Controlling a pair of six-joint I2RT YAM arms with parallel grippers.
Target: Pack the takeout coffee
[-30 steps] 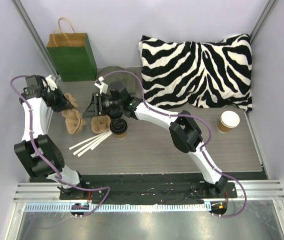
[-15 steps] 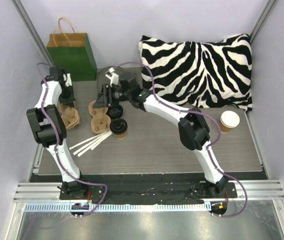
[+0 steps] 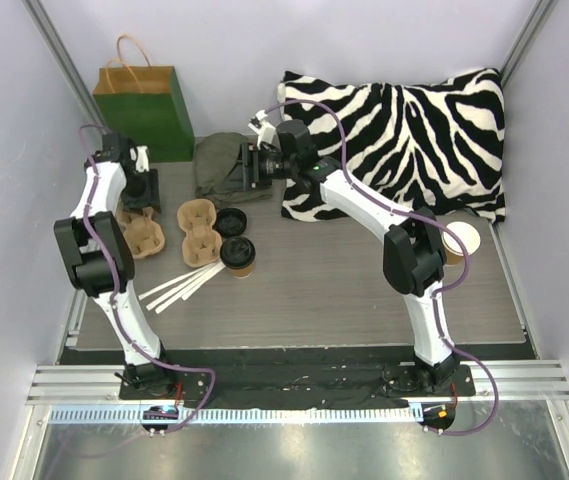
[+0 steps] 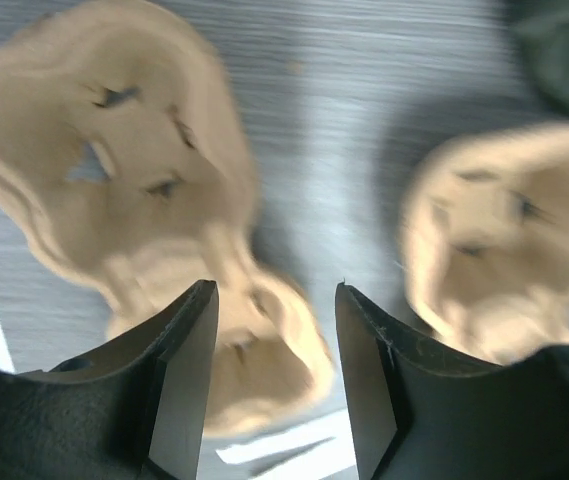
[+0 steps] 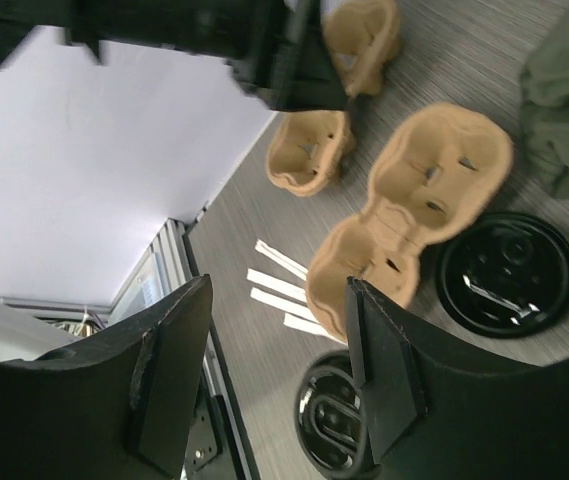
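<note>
- The left arm (image 3: pixel 92 215) stands nearly straight up the table's left side. The left gripper (image 3: pixel 140 190) points down, well left of the coffee cup (image 3: pixel 237 255) and beyond it.
- Its jaws are parted about halfway and hold nothing. In the left wrist view, the fingers (image 4: pixel 179 380) hang above the farther tray (image 4: pixel 144 200).
- The right arm (image 3: pixel 364 205) reaches far out. The right gripper (image 3: pixel 242 168) hangs over the green cloth (image 3: pixel 219 165), well beyond the cup, with its jaws wide apart and nothing between them.
- The coffee cup stands upright with its black lid on, just beside the nearer tray (image 3: pixel 199 232). A loose black lid (image 3: pixel 230 222) lies just beyond it.
- Half a second ago the right gripper hung high over the tray just left of the loose lid. It has since drawn back, away from the cup.
- A second ago the left gripper was higher, and now it has come down. The cup has not moved.
- White strips (image 3: pixel 179 285) lie to the cup's near left.
- Bare table (image 3: pixel 344 290) runs from the cup rightward to the open cup (image 3: pixel 459 242) at the right edge.
- The green bag (image 3: pixel 144 110) and the striped pillow (image 3: pixel 394 140) line the far wall beyond the cup.
</note>
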